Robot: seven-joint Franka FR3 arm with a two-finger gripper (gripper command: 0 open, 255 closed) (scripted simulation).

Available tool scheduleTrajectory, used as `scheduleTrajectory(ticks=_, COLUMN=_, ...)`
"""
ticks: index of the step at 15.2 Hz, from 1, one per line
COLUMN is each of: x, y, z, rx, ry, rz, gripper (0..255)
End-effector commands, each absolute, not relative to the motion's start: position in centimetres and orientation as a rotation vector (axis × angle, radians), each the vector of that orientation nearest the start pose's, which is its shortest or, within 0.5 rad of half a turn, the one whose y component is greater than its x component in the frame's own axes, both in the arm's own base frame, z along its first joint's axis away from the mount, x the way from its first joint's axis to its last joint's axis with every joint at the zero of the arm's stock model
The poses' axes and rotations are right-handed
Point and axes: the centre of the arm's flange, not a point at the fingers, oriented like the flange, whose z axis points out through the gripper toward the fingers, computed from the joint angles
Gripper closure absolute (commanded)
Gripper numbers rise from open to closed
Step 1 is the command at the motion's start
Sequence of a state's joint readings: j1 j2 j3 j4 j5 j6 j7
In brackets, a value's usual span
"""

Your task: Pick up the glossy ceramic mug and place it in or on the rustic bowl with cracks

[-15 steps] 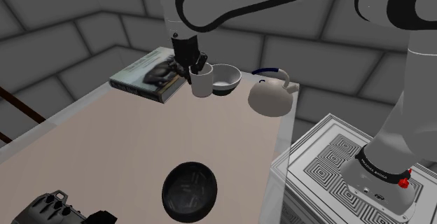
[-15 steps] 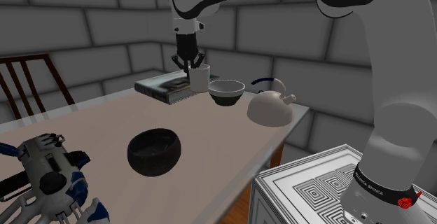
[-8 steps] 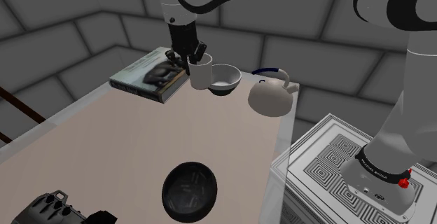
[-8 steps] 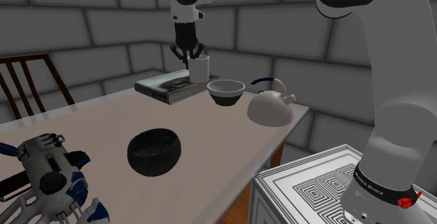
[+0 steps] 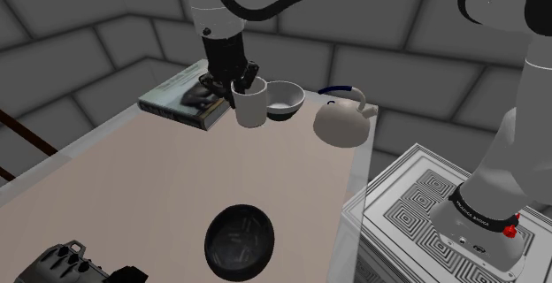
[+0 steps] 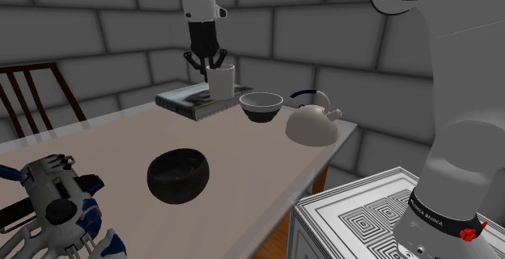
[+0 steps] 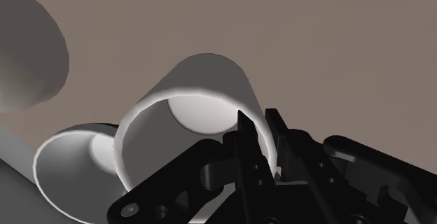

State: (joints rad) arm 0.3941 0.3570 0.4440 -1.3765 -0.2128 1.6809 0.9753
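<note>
Gripper (image 5: 240,85) clamped on mug (image 5: 250,108) rim, mug upright, w/ dark bowl (image 5: 239,240) well apart toward shoulder view's bottom edge.

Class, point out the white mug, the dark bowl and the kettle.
white mug (image 5: 250,111), shoulder view, outer side wall
dark bowl (image 5: 239,241), shoulder view, bare inside
kettle (image 5: 341,125), shoulder view, round body

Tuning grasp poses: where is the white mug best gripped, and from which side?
The rim wall, from above: the mug is upright, mouth open, so one finger fits inside, one outside, as the end effector pinches it now.
</note>
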Motion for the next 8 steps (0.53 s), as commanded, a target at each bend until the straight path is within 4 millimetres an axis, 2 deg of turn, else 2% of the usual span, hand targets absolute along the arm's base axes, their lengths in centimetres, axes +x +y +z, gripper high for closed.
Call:
scheduleTrajectory(ticks=1, x=46.6, y=46.0, z=52.9, rx=-3.186, ry=0.217, rz=-0.058, gripper=255)
scheduleTrajectory(ticks=8, x=39.4, y=51.7, z=53.6, rx=-3.186, ry=0.217, rz=-0.058, gripper=255)
